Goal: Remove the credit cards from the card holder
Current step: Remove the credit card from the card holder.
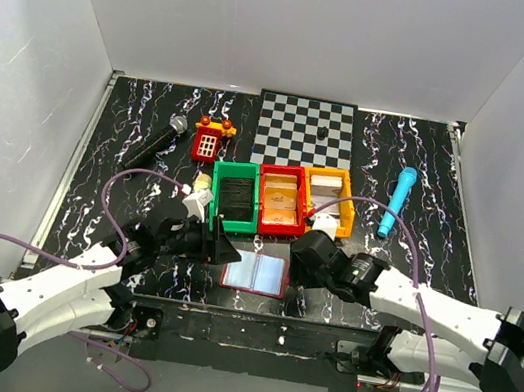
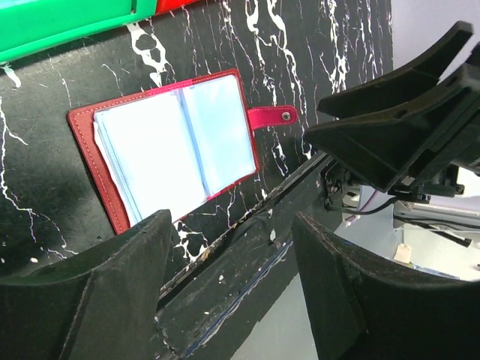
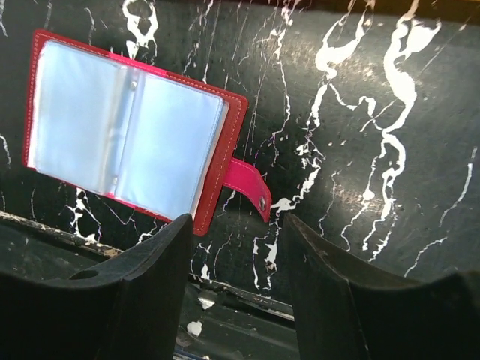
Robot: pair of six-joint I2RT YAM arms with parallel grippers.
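Left tool (image 2: 231,229) and right tool (image 3: 236,225), both released and empty, flank the holder (image 1: 256,272), which lies open on the tabletop (image 3: 420,150) near its front edge. You appear nearly done: the sleeves look vacant in both wrist views, though a card hidden behind a leaf cannot be excluded. Only the top view shows the bins (image 1: 214,193) beyond the holder, with what seem to be the cards (image 1: 282,200). Only the wrist views resolve the tab (image 3: 247,187) and its snap.
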